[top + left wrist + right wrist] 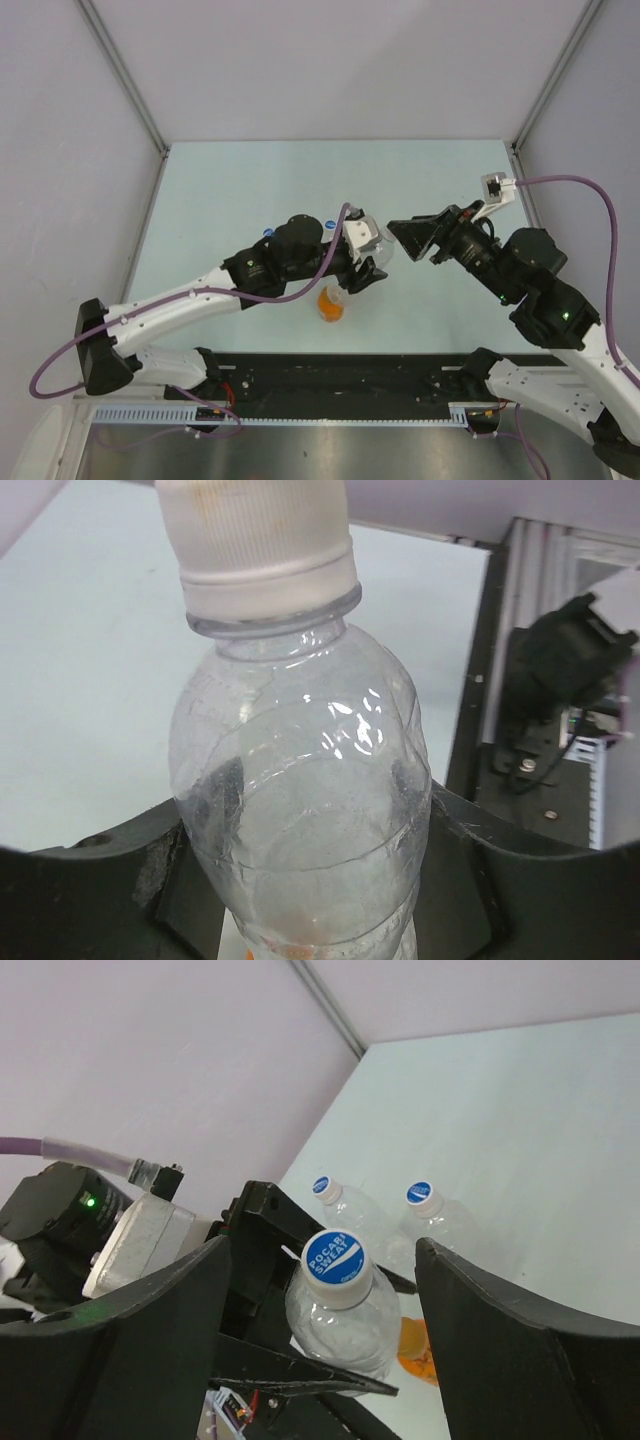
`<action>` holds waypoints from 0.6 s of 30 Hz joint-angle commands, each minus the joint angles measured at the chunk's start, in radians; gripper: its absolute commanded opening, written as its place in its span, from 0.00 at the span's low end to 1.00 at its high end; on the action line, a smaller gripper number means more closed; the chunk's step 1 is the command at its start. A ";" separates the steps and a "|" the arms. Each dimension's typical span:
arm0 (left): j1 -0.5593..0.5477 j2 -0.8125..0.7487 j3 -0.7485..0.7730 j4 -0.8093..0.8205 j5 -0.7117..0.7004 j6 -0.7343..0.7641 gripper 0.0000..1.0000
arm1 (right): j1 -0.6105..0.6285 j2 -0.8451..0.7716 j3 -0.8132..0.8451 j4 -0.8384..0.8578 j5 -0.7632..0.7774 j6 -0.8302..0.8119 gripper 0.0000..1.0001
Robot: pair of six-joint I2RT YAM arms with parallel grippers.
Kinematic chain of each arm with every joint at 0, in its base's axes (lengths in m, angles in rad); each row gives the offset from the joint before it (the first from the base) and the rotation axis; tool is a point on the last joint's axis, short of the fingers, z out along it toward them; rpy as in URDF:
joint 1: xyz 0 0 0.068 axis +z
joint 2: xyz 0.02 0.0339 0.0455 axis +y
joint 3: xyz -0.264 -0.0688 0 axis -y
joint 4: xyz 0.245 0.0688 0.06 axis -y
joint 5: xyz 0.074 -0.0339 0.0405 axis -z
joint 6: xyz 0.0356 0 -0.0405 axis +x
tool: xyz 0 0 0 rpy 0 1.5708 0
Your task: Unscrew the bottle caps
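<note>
**A:** Starting on the left: what do the left fingers (90, 890) have?

**B:** They are clamped on the belly of a clear bottle (300, 780), one finger on each side, holding it up off the surface (240, 180). Its blue cap (335, 1257) is on.

**A:** Which way does it point?

**B:** It is held more upright than lying, with the neck up. The cap's printed top faces mostly up, and the right fingers (130, 1350) come at it from the side.

**A:** And those?

**B:** Spread wide apart, holding nothing. From the right wrist, the cap sits in the gap between them. From above, the tips look just short of it and not touching. The right arm is the only free one. So I judge the coming move to be a short advance across the bottle's axis, a close on the ribbed rim, then a twist.

**A:** Any room to work?

**B:** It's tight on the near side, where the orange bottle (331, 305) stands just beside the held one. Two more capped bottles (430, 1222) stand on the far side of the left arm, out of the approach line. To the right the surface is open, with the edge well apart from the fingers.
</note>
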 commanded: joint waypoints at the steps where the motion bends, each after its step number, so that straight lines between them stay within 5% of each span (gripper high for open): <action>1: -0.005 0.018 0.050 0.015 -0.159 0.042 0.00 | 0.000 0.037 0.027 -0.036 0.076 0.065 0.78; 13: -0.025 0.000 0.045 0.034 -0.149 0.049 0.00 | 0.004 0.091 0.027 -0.037 0.121 0.071 0.71; 18: -0.033 -0.006 0.044 0.024 -0.156 0.055 0.00 | 0.006 0.095 0.026 -0.020 0.118 0.065 0.59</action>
